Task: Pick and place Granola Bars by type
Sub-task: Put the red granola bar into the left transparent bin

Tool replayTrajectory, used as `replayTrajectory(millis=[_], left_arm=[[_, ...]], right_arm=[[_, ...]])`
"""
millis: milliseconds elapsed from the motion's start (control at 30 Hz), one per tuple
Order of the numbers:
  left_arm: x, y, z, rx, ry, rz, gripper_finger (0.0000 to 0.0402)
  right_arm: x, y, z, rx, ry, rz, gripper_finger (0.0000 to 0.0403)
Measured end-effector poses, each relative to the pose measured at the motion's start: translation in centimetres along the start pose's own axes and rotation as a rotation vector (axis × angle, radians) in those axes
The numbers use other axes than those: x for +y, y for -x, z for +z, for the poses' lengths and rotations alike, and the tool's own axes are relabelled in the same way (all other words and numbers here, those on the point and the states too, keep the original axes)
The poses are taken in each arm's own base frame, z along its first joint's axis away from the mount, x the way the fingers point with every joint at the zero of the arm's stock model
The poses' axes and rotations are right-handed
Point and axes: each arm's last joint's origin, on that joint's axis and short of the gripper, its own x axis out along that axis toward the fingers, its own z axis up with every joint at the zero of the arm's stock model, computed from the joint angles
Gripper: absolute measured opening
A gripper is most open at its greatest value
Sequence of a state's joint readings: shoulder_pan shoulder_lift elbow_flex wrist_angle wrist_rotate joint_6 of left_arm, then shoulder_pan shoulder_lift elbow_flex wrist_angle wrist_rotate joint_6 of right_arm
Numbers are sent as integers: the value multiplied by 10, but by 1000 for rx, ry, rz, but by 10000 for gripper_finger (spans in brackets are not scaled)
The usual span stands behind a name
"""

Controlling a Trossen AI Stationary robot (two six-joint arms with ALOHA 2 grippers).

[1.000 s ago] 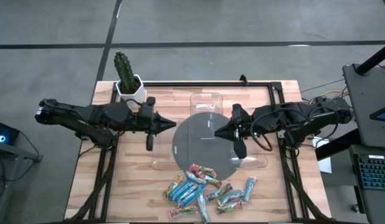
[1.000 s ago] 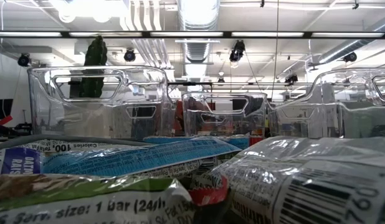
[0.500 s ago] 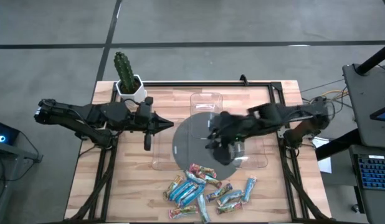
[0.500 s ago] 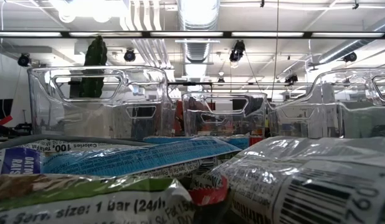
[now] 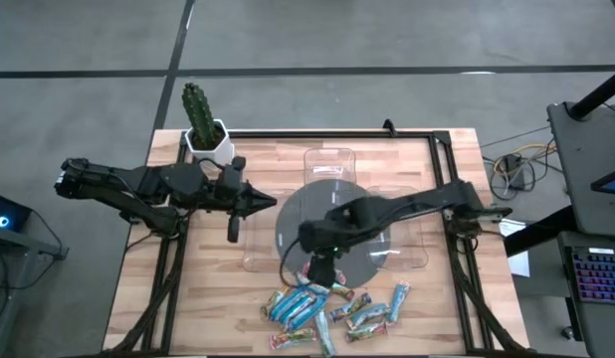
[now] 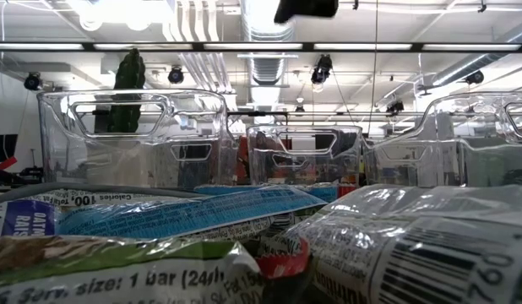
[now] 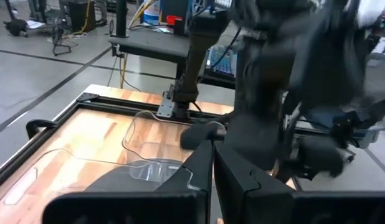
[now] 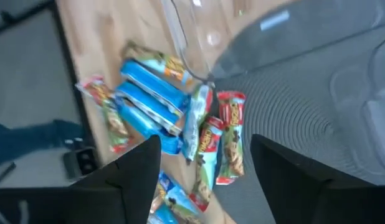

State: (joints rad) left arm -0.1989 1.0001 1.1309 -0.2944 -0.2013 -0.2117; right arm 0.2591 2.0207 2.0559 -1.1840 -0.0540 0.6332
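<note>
The granola bars lie in a loose pile on the wood near the table's near edge, blue, red-orange and green-silver wrappers overlapping. They fill the foreground of the low view. My right gripper hangs open over the pile's far edge, pointing down. In the right wrist view its fingers stand wide apart above the bars, touching nothing. Its tip shows at the top of the low view. My left gripper is shut and empty, level at the table's left; it also shows in the left wrist view.
A grey round mat lies mid-table, with clear plastic trays at its far side, right and left. A cactus in a white pot stands at the far left corner. A black frame rail runs along the far edge.
My right gripper has swung from the table's right side across the grey mat toward the left and the near edge. It has tipped down and now hangs above the bar pile. My left arm and the bars have kept still.
</note>
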Motion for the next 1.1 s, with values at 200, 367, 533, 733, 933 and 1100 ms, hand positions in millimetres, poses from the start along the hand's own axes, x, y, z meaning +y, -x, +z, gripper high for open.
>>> replayTrajectory(millis=[200, 367, 533, 733, 933, 1100], left_arm=[[0, 5, 0, 11, 2, -28, 0], [1, 13, 3, -3, 8, -33, 0], [2, 21, 6, -27, 12, -39, 0], [2, 26, 8, -41, 11, -42, 0], [3, 27, 7, -35, 9, -41, 0], [3, 27, 7, -30, 7, -40, 0]], right_arm=[[-4, -47, -5, 152, -5, -108, 258], [-7, -73, -8, 220, -6, -158, 259], [-10, -85, -10, 245, 2, -177, 257], [-22, -101, -21, 277, 21, -228, 256], [-29, -119, -32, 290, 14, -141, 253], [-34, -117, -35, 281, 33, -121, 253]])
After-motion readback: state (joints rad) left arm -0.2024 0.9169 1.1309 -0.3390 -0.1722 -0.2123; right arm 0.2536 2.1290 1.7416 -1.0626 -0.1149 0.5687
